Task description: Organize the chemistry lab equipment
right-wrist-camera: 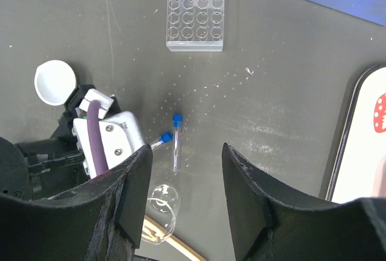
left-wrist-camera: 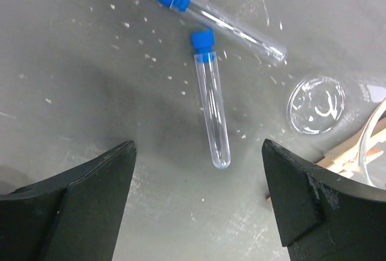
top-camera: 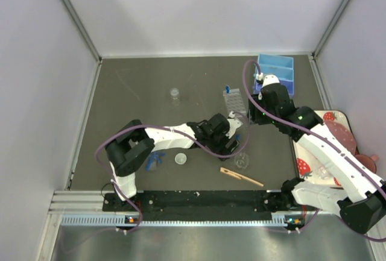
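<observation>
Your left tool (left-wrist-camera: pixel 198 149) hangs wide open and empty over the tube (left-wrist-camera: pixel 212 113) lying mid-frame on the surface (left-wrist-camera: pixel 78 80); close off-centre and you could roll it against the second tube (left-wrist-camera: pixel 223 23) above, or miss it.

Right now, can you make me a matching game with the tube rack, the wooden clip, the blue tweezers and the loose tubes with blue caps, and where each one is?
Things
1. tube rack
2. wooden clip
3. blue tweezers
4. loose blue-capped tubes

Places
A. lying flat under the open left gripper
B. partly hidden beside the left arm
C. in the far half of the table, left of the blue box
D. alone near the table's front edge, right of the middle

Pairs: 1-C, 2-D, 3-B, 4-A
</observation>
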Tool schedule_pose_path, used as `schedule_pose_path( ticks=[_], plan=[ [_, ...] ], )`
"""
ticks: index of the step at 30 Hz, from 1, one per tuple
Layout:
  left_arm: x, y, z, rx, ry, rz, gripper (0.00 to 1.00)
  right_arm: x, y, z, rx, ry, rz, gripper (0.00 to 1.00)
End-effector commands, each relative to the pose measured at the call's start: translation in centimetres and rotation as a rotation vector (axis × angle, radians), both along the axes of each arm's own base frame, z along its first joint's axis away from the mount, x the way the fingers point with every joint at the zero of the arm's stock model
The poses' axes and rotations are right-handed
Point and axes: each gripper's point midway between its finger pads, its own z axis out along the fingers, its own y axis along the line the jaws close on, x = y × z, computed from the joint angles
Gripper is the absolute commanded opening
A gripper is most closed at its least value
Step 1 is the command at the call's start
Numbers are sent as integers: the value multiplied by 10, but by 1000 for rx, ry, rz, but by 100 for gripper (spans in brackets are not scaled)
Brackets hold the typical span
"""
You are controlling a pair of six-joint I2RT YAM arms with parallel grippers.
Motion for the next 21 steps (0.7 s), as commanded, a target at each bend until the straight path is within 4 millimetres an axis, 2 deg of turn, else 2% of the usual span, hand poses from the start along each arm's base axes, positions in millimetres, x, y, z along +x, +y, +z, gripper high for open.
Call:
schedule_pose_path(
  ticks=[1, 4, 8, 12, 21],
  plan=[
    [5, -20, 5, -43, -12, -27, 90, -1, 2, 4, 16, -19, 6, 50],
    [5, -21, 1, -35, -10, -30, 84, -1, 2, 3, 17, -18, 3, 49],
    [3, -19, -7, -5, -3, -38, 63, -1, 2, 3, 18, -19, 2, 49],
    [0, -11, -17, 41, -5, -33, 52, -2, 2, 3, 22, -21, 4, 49],
    [-4, 1, -34, 140, -41, -18, 40, -4, 6, 0, 31, -14, 14, 48]
  ],
)
